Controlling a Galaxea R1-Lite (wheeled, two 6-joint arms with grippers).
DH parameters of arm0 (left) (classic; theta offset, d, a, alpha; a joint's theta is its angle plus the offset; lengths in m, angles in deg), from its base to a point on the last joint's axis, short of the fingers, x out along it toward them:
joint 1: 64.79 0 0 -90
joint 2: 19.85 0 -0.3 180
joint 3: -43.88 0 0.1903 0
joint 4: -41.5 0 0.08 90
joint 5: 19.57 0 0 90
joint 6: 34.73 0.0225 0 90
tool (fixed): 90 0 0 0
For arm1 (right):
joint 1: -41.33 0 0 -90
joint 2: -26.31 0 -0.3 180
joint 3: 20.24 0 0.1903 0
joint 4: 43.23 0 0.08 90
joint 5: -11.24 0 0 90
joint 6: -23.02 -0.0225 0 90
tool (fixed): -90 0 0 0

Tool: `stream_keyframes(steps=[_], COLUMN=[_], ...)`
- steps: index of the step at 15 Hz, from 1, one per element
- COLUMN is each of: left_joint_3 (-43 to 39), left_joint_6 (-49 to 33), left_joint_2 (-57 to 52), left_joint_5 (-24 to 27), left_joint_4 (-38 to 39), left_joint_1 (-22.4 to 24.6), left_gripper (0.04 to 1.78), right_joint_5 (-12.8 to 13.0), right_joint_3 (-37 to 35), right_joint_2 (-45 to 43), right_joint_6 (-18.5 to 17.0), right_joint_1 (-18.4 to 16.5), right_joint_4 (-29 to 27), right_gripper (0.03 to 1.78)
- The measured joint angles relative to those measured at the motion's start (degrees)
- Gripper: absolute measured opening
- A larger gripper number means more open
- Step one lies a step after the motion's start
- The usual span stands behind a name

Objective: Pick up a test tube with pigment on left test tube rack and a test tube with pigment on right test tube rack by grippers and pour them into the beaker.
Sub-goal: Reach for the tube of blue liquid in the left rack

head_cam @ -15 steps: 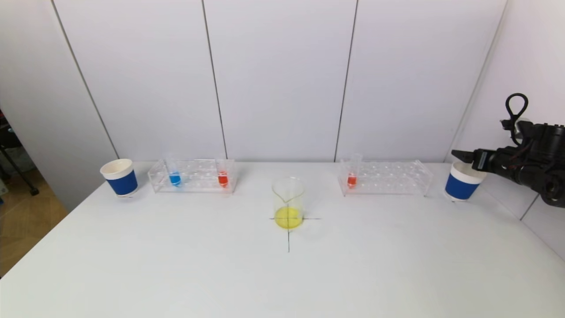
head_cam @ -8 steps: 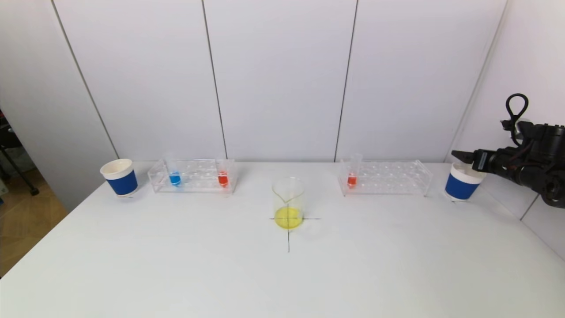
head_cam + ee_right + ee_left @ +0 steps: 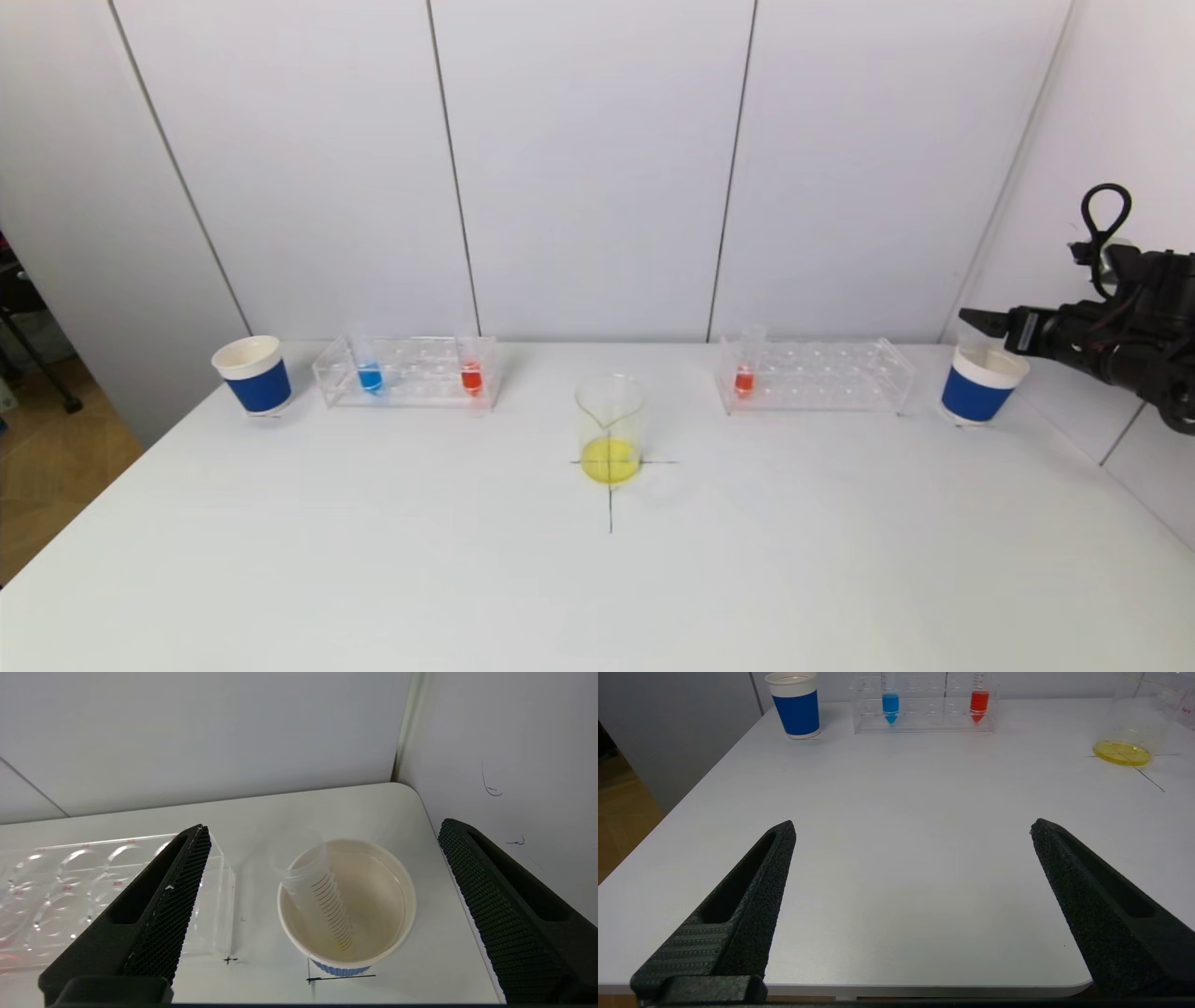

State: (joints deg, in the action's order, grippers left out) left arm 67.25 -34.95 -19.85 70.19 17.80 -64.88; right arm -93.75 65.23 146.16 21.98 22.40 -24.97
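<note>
**Kid 1:** Up a little, that is where the right gripper (image 3: 976, 317) has gone since a moment ago. It hangs over the right blue paper cup (image 3: 982, 384), with its jaws wide and nothing in them.

**Kid 2:** What is in that cup?

**Kid 1:** An empty test tube (image 3: 317, 891), leaning on the rim. It has little black lines on it. I cannot read any numbers.

**Kid 2:** Where is the left gripper (image 3: 913, 828)?

**Kid 1:** In the air, by the near edge of the table (image 3: 373, 560). Wide open too, and empty.

**Kid 2:** Which tubes come next?

**Kid 1:** First comes the beaker (image 3: 611, 429) with yellow in it, on a black cross. Farther back, the left rack (image 3: 411, 371) holds a blue tube (image 3: 369, 369) and a red tube (image 3: 471, 369). They stand straight up, far ahead of the left gripper. The right rack (image 3: 817, 375) holds one red tube (image 3: 745, 371), standing up, off to the left of the right gripper. That arm is nearer to it.
</note>
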Motion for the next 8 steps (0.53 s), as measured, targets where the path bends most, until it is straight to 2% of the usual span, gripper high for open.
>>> stream_keyframes(steps=[5, 8], left_joint_3=[0.0, 0.0], left_joint_6=[0.0, 0.0], left_joint_2=[0.0, 0.0], left_joint_5=[0.0, 0.0], left_joint_4=[0.0, 0.0], left_joint_1=[0.0, 0.0], left_gripper=[1.76, 1.76], right_joint_5=[-0.7, -1.0], right_joint_3=[-7.7, -14.8], right_joint_2=[-10.9, -20.3], right_joint_6=[-0.3, -0.5], right_joint_1=[3.7, 7.8], right_joint_4=[0.0, 0.0], right_gripper=[1.77, 1.77])
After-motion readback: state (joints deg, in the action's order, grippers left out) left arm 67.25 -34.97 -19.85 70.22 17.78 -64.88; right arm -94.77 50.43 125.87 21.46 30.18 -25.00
